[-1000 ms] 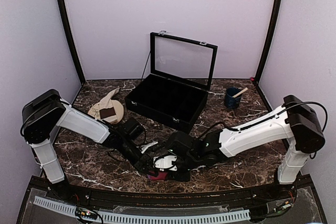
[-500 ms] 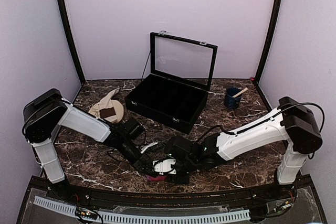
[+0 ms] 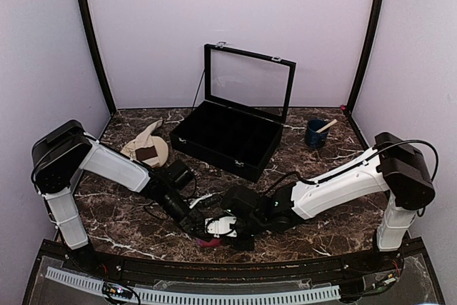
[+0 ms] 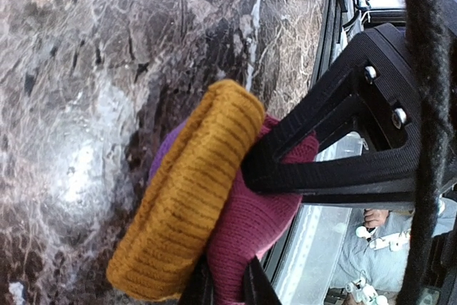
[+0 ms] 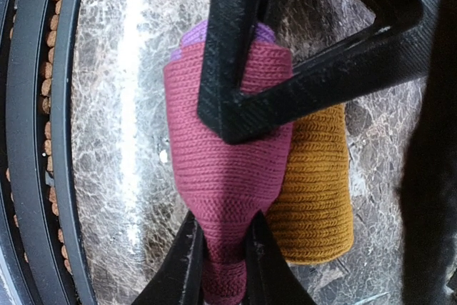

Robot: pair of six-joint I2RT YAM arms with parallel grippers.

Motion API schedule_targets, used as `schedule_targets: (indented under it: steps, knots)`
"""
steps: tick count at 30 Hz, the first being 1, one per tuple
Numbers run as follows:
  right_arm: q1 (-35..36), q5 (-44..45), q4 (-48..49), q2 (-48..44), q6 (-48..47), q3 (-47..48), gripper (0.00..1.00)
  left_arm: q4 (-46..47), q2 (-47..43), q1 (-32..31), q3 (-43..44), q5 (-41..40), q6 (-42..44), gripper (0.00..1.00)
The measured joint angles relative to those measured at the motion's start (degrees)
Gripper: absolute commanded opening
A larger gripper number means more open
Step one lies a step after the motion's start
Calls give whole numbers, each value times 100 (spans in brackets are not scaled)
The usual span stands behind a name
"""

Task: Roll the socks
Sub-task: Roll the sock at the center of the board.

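The cream sock (image 3: 146, 136) is lying draped over a plate (image 3: 163, 152), well behind and to the outer side of the left gripper (image 4: 227, 285), out of reach of both hands for now. The left gripper is pinching the pink sock (image 4: 214, 205) between its 2 fingers, gripping the magenta knit just beside the orange cuff, which is bulging out as a thick folded band to one side of the fingers. The bundle is sitting low over the marble table (image 3: 335, 226), near its front edge and directly between the 2 hands. The right gripper (image 5: 223, 262) is facing it from the other side and is also closing on the magenta fabric, squeezing it into a narrow neck between its fingers, with the purple end showing at the far end of the bundle. The sock looks light, soft and stretchy, so it is likely giving under any squeeze and springing loose if released; it is probably best held across the full thickness of the roll, close to the cuff, so that the layers are staying together.
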Motion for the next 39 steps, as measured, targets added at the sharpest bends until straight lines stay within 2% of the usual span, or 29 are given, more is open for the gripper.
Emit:
schedule_targets:
  steps: [5,11,22,32,35,39]
  knots:
    - [-11,-92,2,66,114,63,0,-4,-173,44,-24,-247,-164,35]
    - [-122,-437,17,225,396,249,0,57,-688,103,-221,-977,-413,41]
    - [-522,-1410,-299,520,1016,673,0,197,-1882,181,-975,-2452,-850,44]
    - [-802,-2404,-946,1047,1405,1423,0,374,-3510,153,-1714,-3705,-1335,45]
    - [-922,-2717,-1141,1167,1471,1582,0,382,-3886,26,-1851,-4048,-1394,45]
    - [-1104,-3106,-1329,1287,1600,1711,0,387,-4096,-450,-1867,-4457,-1390,45]
